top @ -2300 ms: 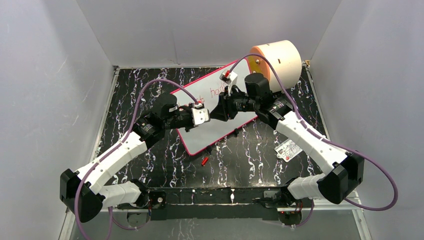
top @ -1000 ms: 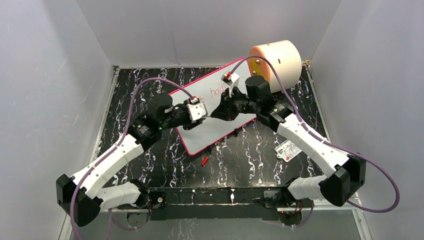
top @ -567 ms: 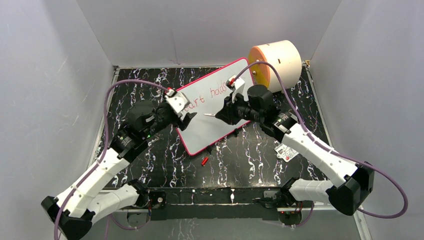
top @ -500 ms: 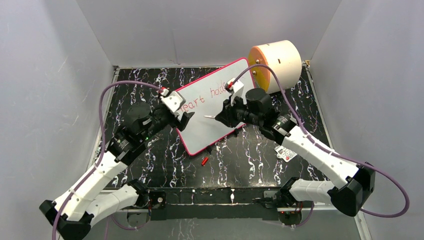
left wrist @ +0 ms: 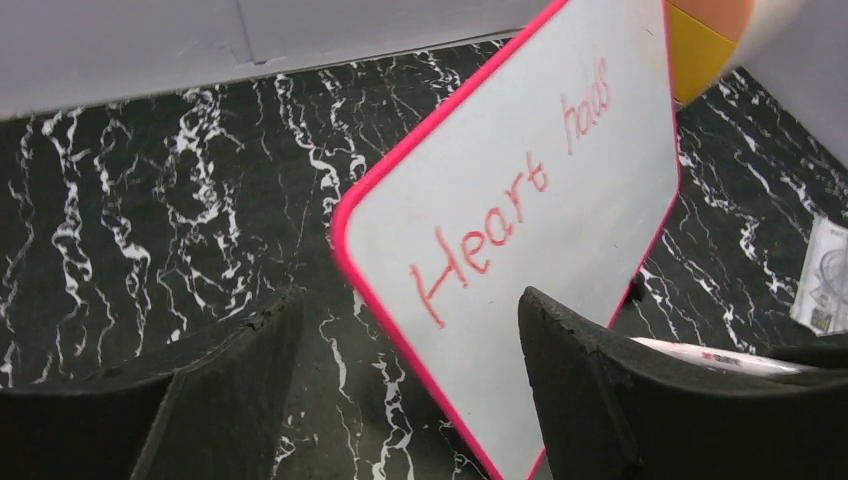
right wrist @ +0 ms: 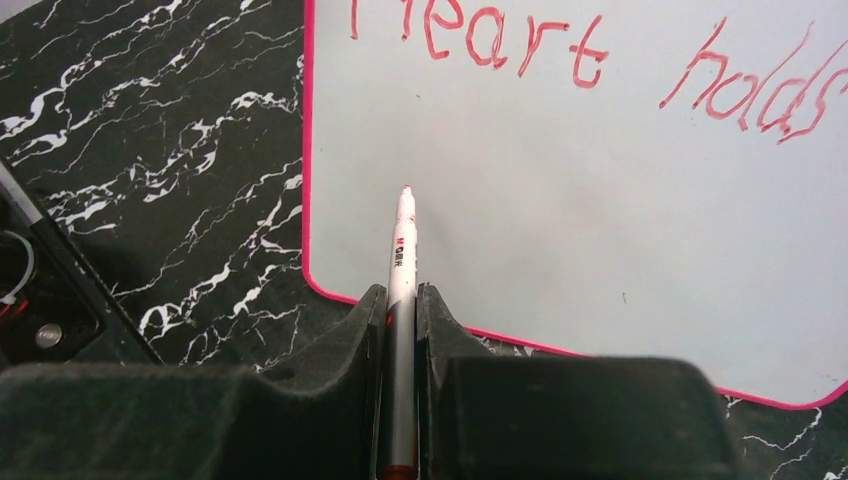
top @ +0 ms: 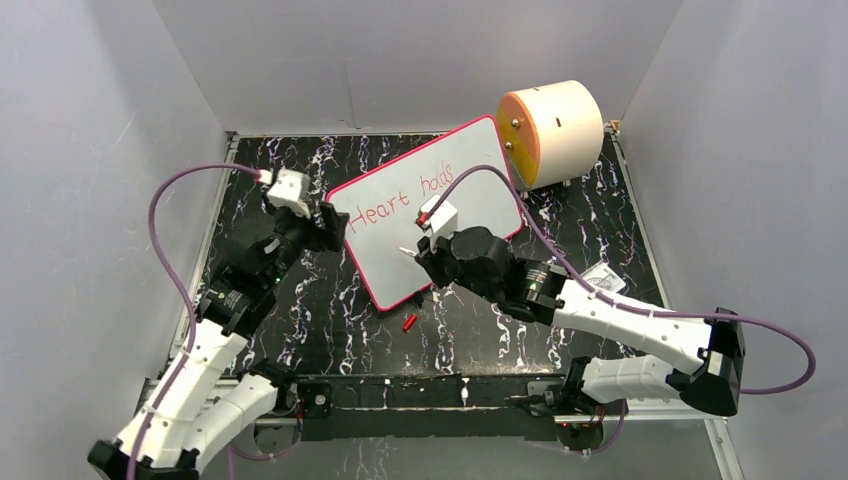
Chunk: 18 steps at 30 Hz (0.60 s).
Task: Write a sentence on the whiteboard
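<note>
Top view: the whiteboard [top: 375, 255] lies slanted mid-counter [top: 470, 335], the red sentence [top: 400, 205] so far reading "Heart holds" along its 11 o'clock edge. A cream cylinder [top: 550, 130] sits at its 1 o'clock. The left gripper [top: 325, 225] hangs at the board's 9 o'clock.

Left wrist view: its fingers [left wrist: 230, 380] stand apart, gripping nothing.

Right wrist view: the right gripper [right wrist: 400, 300] is clamped on a marker [right wrist: 401, 255], tip aimed at 12 o'clock below the lettering

Your station reads as a robotics laboratory test cell. Evidence: plain grey-white panels [top: 100, 150] wall it in on three sides. They enclose a black, white-veined tabletop [top: 330, 320]. The left arm [top: 190, 370] and right arm [top: 620, 322] are bolted to a metal rail [top: 430, 392] at its near edge. Purple cables [top: 152, 225] loop exposed from the wrists.
</note>
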{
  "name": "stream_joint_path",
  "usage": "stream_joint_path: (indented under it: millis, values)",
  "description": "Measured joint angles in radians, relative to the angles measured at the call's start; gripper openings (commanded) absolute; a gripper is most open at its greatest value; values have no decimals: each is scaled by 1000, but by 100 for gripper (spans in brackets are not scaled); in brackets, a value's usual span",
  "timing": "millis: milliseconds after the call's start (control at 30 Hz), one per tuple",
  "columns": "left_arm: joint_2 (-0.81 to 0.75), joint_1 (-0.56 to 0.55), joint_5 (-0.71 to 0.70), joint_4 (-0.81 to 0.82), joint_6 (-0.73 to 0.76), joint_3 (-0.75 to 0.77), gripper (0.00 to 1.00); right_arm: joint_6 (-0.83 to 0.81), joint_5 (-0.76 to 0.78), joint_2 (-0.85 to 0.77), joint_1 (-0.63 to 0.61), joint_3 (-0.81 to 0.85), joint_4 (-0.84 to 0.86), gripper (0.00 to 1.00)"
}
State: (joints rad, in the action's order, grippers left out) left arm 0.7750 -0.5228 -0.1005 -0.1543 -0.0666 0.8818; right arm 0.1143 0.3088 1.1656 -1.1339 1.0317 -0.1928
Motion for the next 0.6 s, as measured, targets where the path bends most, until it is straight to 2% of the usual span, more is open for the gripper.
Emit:
stream_joint_path:
  millis: [100, 200, 600]
  values:
    - [-26, 201, 118, 12, -74, -48, 75, -18, 84, 3, -51, -8, 33, 0]
    - [-25, 337, 228, 38, -143, -98, 75, -34, 145, 3, -92, -15, 45, 0]
    - [66, 437, 526, 158, -293, -116, 71, -83, 232, 39, -147, -15, 120, 0]
